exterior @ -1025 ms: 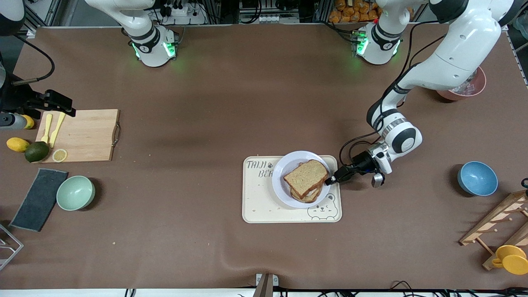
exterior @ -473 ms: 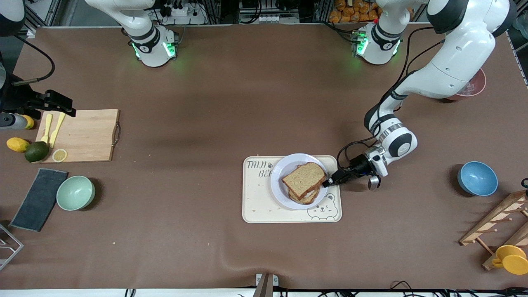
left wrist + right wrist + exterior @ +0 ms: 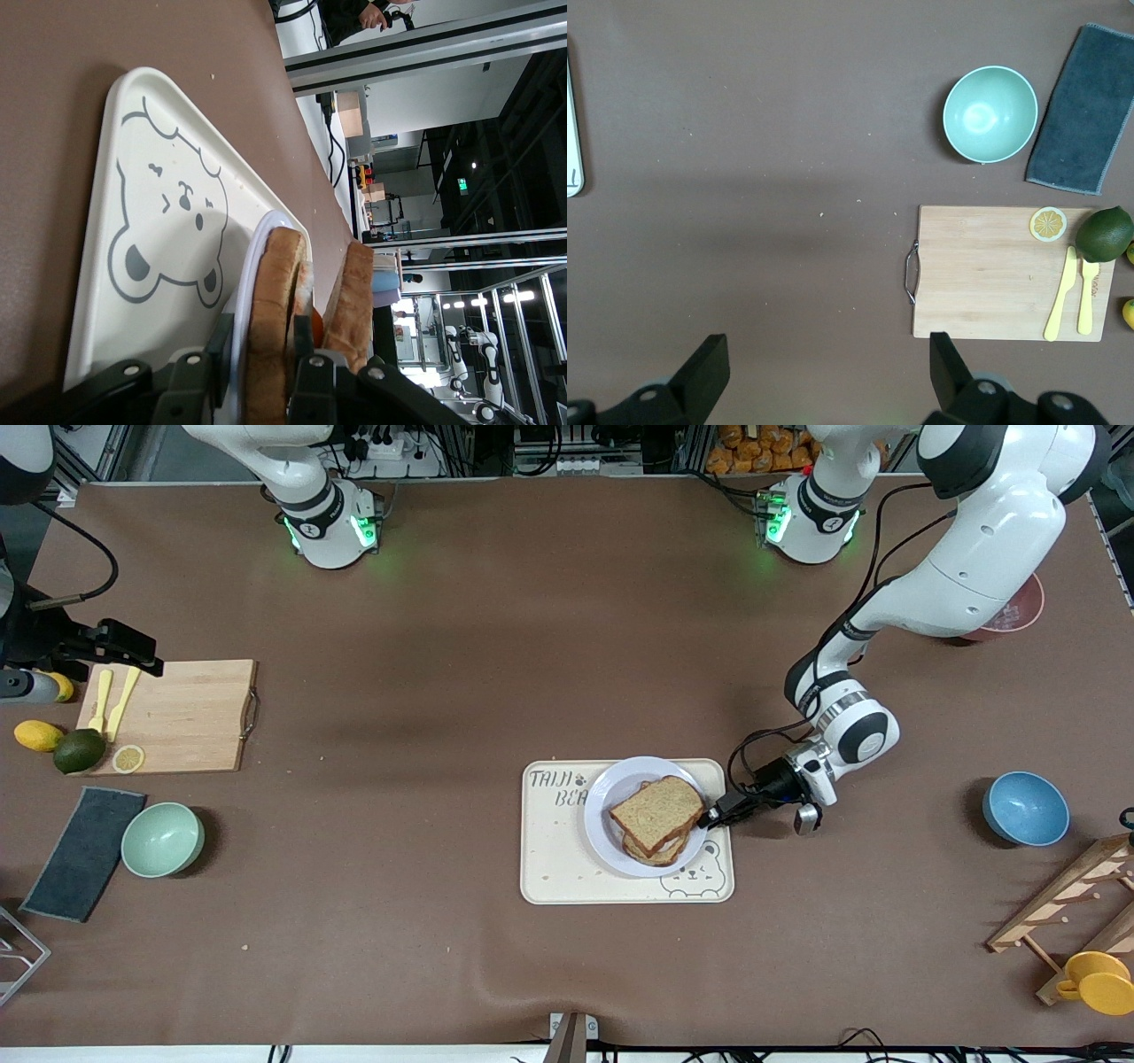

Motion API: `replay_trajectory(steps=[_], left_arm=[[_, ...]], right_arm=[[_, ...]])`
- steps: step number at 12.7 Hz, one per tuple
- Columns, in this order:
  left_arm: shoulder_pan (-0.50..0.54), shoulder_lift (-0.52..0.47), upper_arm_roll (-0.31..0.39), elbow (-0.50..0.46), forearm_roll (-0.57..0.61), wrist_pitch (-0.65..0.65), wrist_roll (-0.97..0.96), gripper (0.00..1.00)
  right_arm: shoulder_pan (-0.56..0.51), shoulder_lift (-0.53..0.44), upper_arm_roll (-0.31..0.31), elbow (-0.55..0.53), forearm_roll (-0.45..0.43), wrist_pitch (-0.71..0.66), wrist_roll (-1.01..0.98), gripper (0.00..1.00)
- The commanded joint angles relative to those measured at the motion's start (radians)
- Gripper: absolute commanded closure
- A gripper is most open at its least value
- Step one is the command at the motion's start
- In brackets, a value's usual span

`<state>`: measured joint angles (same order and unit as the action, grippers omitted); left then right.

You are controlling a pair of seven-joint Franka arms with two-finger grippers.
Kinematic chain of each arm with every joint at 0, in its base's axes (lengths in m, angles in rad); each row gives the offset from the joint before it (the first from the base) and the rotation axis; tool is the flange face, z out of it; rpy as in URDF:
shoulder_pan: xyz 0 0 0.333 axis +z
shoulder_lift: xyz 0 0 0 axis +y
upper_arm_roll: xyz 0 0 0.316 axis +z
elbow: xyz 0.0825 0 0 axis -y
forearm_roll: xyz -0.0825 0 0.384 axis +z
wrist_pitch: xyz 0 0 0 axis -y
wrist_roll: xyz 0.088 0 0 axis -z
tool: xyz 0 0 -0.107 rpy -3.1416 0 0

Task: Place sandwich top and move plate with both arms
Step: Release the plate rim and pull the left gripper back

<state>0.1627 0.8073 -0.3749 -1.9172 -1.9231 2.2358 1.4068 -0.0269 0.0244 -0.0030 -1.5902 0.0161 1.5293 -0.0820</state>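
The sandwich top (image 3: 657,812), a plain brown slice, lies on the stack of a lower slice (image 3: 660,850) and filling on the pale plate (image 3: 605,797). The plate rests on the cream bear tray (image 3: 554,868). My left gripper (image 3: 711,816) is low at the plate's edge toward the left arm's end. In the left wrist view its jaws (image 3: 261,341) are opening at the plate rim (image 3: 251,266) and the lower slice (image 3: 276,292), with the sandwich top (image 3: 352,297) outside them. My right gripper (image 3: 824,354) is open and empty, waiting high above the brown table beside the cutting board.
A wooden cutting board (image 3: 173,713) with yellow cutlery, a lemon slice, an avocado and lemons, a mint bowl (image 3: 162,839) and a grey cloth (image 3: 84,852) lie at the right arm's end. A blue bowl (image 3: 1025,808), wooden rack (image 3: 1063,908) and yellow cup (image 3: 1099,981) lie at the left arm's end.
The plate with the sandwich has slid a little nearer to the front camera on the tray, with my left gripper at its rim. The right arm has not moved.
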Motion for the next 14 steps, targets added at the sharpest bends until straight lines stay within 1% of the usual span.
replay_trajectory(steps=[1,5,8,9,11,14], left_arm=[[0.023,0.01,0.004,0.012,0.03,-0.018,0.008,0.66],[0.066,0.003,0.002,0.027,0.146,-0.019,-0.034,0.66],[0.077,-0.002,0.004,0.035,0.183,-0.019,-0.048,0.67],[0.077,-0.013,0.004,0.036,0.197,-0.019,-0.087,0.67],[0.086,-0.046,0.004,0.047,0.278,-0.019,-0.21,0.67],[0.106,-0.065,-0.004,0.084,0.376,-0.019,-0.336,0.67]], right_arm=[[-0.005,0.0,0.005,-0.002,-0.007,-0.002,0.018,0.0],[-0.002,0.003,0.006,-0.002,-0.007,-0.003,0.019,0.0],[-0.002,0.003,0.006,-0.002,-0.007,-0.003,0.019,0.0],[-0.004,0.005,0.006,-0.002,-0.007,-0.002,0.019,0.0],[-0.004,0.005,0.006,-0.002,-0.007,-0.001,0.019,0.0],[-0.004,0.005,0.006,-0.002,-0.007,-0.001,0.019,0.0]])
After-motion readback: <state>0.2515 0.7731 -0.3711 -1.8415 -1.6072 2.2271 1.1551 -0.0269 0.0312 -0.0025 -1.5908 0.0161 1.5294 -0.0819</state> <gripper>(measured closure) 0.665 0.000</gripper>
